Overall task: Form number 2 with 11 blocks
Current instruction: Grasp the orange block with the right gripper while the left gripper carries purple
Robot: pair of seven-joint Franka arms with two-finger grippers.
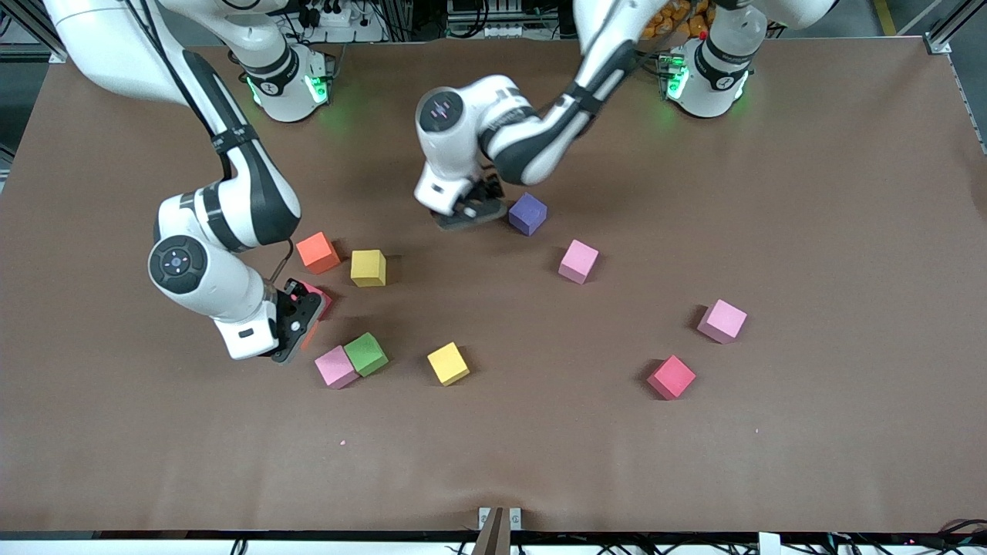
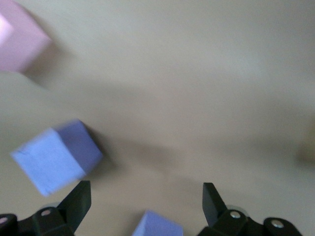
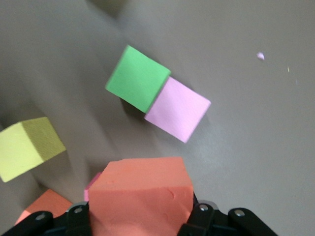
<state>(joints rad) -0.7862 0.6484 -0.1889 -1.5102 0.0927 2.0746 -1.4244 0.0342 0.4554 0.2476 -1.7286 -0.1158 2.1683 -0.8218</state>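
The blocks lie scattered and no number 2 shows. My right gripper (image 1: 299,322) (image 3: 140,216) is shut on an orange block (image 3: 140,196), over a crimson block (image 1: 319,297), beside the touching green (image 1: 365,354) (image 3: 138,77) and pink (image 1: 336,367) (image 3: 177,109) blocks. My left gripper (image 1: 472,210) (image 2: 146,191) is open and well above the table, beside a purple block (image 1: 527,213) (image 2: 56,157). Another purple block (image 2: 157,227) lies loose below its fingers (image 2: 81,196). Also on the table are orange (image 1: 318,252), yellow (image 1: 368,267), yellow (image 1: 448,363), pink (image 1: 578,261), pink (image 1: 722,321) and crimson (image 1: 671,377) blocks.
The brown table (image 1: 810,193) is bare toward the left arm's end and along the edge nearest the front camera. Both arm bases (image 1: 289,85) (image 1: 709,73) stand at the edge farthest from that camera. A pink crumb (image 1: 342,442) lies near the front.
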